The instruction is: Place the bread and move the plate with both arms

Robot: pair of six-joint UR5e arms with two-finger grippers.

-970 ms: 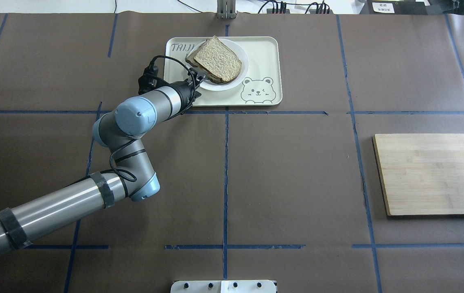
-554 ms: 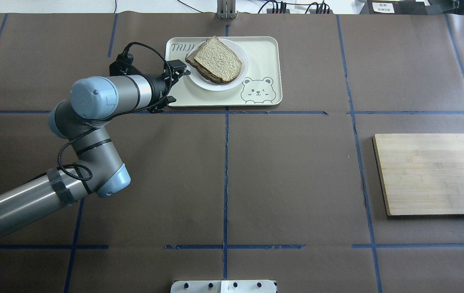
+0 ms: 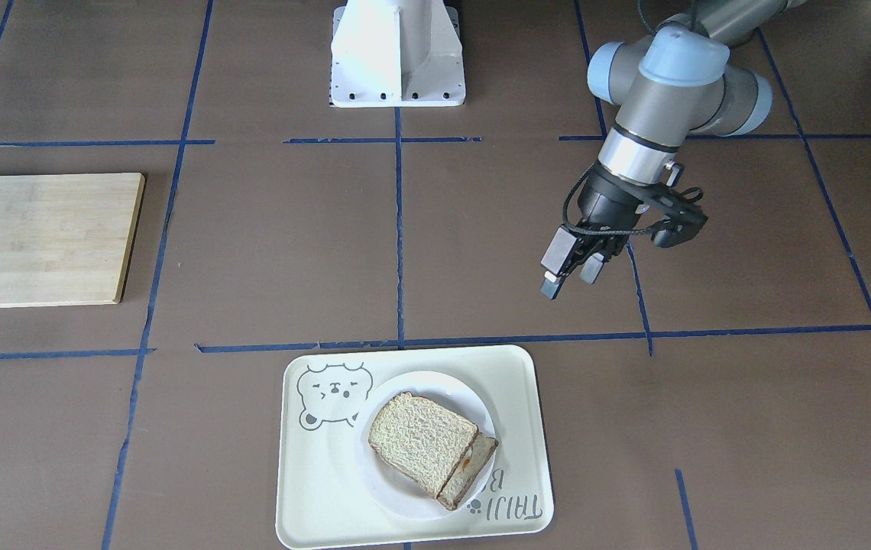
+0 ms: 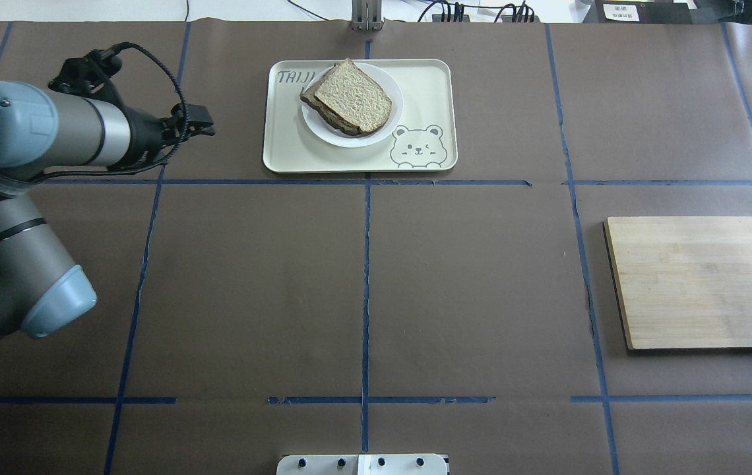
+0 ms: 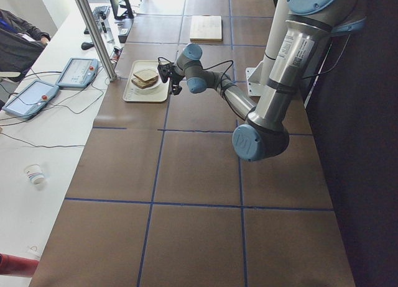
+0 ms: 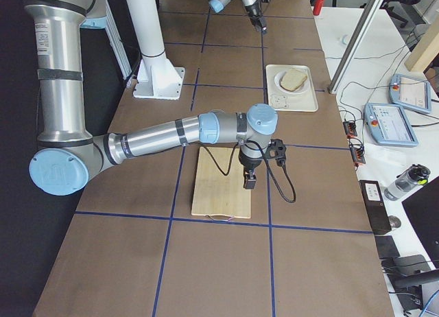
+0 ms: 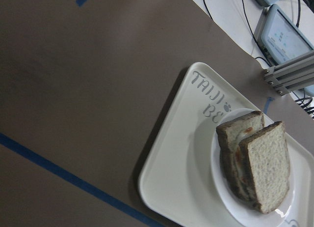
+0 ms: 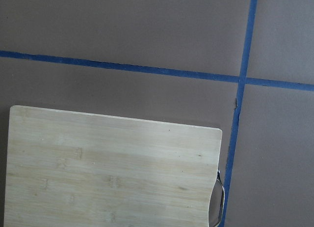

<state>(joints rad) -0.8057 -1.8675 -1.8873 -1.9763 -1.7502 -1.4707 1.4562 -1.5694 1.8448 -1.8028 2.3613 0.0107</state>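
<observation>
The pale wholemeal bread slice rests atop another slice on the small round white plate near the desk's far edge — placing looks done. The left black pincer hangs released and empty; whether the right pincer is released or clenched cannot be told. Next — drawing the left arm further away.

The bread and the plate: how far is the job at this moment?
Seemingly done: the bread lies on another slice on the plate. In hand: nothing, the left gripper hangs open away from the tray. Left: drawing the arm away from the plate, which sits on the tray.
</observation>
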